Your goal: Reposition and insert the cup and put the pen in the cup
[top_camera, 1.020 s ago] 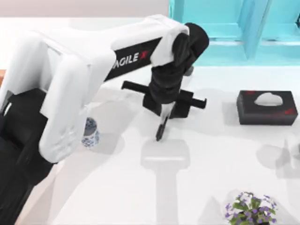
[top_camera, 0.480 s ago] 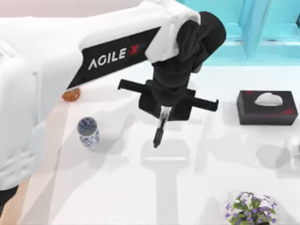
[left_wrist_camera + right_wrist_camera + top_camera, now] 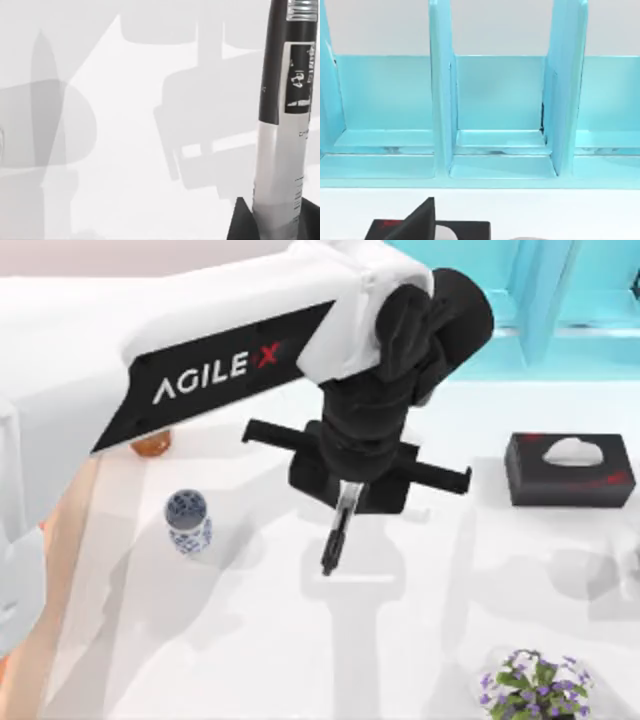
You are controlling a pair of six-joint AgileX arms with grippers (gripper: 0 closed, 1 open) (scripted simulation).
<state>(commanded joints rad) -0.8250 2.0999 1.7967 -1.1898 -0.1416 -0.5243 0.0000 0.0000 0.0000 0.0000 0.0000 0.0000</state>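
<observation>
Compared with the frames before, the left gripper (image 3: 345, 502) has risen toward the overhead camera and drawn slightly toward the near edge, so that its black crossbar looks larger; the slim marker pen with black ends and a white printed barrel (image 3: 334, 536) has travelled with it, and its lower tip now lies a little nearer the table's front. The fingers are clamped on the pen's upper part; in the left wrist view the pen (image 3: 282, 120) runs away from the camera, its silver-white barrel nearest and its black section beyond, above its own shadow on the white table (image 3: 300, 660). The pen hangs well clear of the surface, at mid-table. The white left arm (image 3: 200, 360) lettered AGILEX reaches in from the table's left.

The small white handleless ceramic cup with a blue floral pattern (image 3: 188, 522) stands upright on the left part of the table, well apart from the pen, its position unchanged; nothing is seen inside it. An orange object (image 3: 152, 445) shows behind it, partly under the arm. A black tissue box with a white tissue (image 3: 569, 469) sits at the right, and a purple-flowered plant (image 3: 533, 682) at the front right. A turquoise partitioned rack (image 3: 495, 115) stands along the far edge, its compartments bare; the tissue box (image 3: 445, 231) lies before it in the right wrist view.
</observation>
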